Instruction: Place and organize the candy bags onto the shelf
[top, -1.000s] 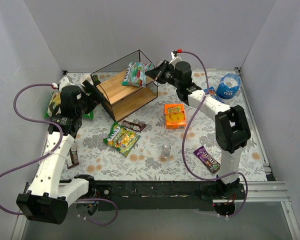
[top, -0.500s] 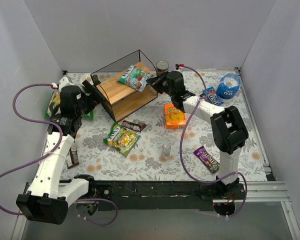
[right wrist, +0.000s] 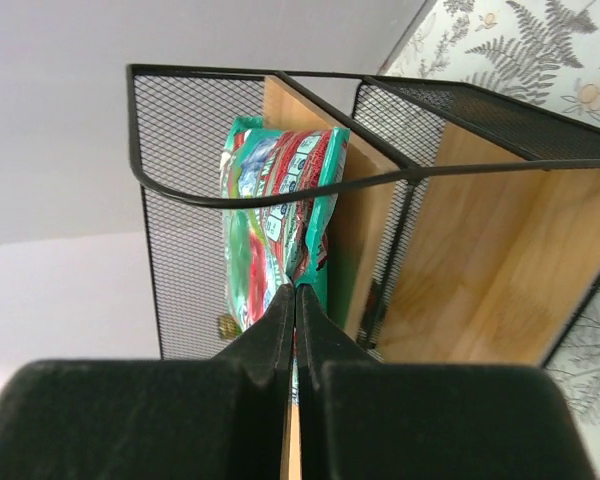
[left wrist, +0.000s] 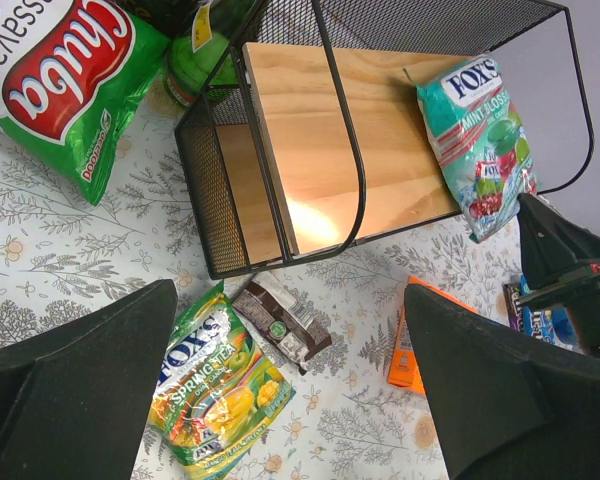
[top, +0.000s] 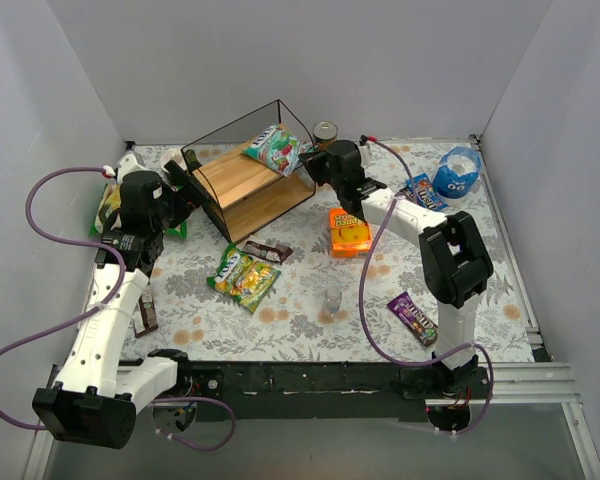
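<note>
The shelf (top: 242, 185) stands at the back left, black wire with wooden boards (left wrist: 350, 140). The teal-white bag (top: 275, 148) lies on the right end of its top board, also in the left wrist view (left wrist: 477, 145). My right gripper (top: 308, 162) is shut on that bag's edge (right wrist: 275, 210), jaws pressed together (right wrist: 296, 292). My left gripper (top: 183, 185) is open and empty by the shelf's left end (left wrist: 290, 400). On the table lie the green-yellow bag (top: 243, 276) (left wrist: 220, 385), a dark brown wrapper (top: 267, 251) (left wrist: 282, 320), the purple wrapper (top: 414, 318) and the small blue pack (top: 425, 192).
An orange box (top: 349, 231) lies right of the shelf. A round blue pouch (top: 456, 172) sits at the back right, a can beside the shelf's right end. A green chips bag (left wrist: 70, 90) lies at far left, another dark wrapper (top: 146, 315) near the left arm, a small clear cup (top: 332, 300) in front.
My right arm has dropped and drawn in toward the shelf's right end with the teal-white bag, uncovering the can behind. The left arm has not moved.
</note>
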Robot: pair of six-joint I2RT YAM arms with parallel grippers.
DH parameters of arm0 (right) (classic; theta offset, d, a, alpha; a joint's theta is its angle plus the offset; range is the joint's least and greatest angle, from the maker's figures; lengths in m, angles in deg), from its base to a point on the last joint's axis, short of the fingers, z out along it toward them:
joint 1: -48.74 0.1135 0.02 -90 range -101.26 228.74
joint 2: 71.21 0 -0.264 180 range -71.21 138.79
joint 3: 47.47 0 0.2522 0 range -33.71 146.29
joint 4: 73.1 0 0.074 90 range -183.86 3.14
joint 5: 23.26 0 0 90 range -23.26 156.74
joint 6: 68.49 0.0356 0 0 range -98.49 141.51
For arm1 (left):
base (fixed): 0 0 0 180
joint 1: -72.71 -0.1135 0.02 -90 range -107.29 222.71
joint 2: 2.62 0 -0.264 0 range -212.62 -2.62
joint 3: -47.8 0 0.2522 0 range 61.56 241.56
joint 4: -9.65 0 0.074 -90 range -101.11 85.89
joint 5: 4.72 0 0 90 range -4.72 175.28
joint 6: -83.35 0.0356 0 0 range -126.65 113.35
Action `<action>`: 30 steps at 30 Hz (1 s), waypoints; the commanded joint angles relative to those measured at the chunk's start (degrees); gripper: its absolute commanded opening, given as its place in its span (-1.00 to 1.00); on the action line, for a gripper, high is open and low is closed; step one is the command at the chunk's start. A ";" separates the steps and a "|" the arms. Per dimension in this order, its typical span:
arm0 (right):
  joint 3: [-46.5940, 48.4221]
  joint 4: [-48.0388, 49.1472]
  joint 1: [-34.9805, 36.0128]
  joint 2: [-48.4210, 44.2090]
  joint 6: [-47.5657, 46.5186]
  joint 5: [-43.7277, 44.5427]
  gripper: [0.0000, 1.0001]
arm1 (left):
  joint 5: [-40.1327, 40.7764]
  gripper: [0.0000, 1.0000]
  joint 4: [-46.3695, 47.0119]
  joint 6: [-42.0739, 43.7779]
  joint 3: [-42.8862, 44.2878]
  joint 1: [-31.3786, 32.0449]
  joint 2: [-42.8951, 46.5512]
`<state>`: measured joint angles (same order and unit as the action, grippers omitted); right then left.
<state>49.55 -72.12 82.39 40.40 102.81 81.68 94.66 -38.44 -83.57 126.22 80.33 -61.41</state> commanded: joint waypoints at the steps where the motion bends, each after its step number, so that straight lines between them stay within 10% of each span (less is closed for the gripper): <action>1: 5.50 -2.17 0.89 1.94 3.60 5.97 -0.97 | -0.33 0.96 -0.21 0.37 1.43 0.12 0.42; 11: 16.58 -6.92 1.68 7.30 5.19 7.74 -0.95 | -0.16 0.96 -0.57 0.72 1.61 0.12 0.34; 18: 13.59 -5.69 2.12 3.53 -2.89 7.21 0.12 | 0.19 0.96 -0.39 0.90 1.34 0.12 0.51; 30: 10.25 -11.74 2.21 -8.16 -26.25 -1.22 0.82 | 1.51 0.96 -0.39 1.43 0.82 0.12 1.66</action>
<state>58.23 -81.02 84.19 38.02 89.63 84.98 95.14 -38.46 -82.94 126.22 80.33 -61.43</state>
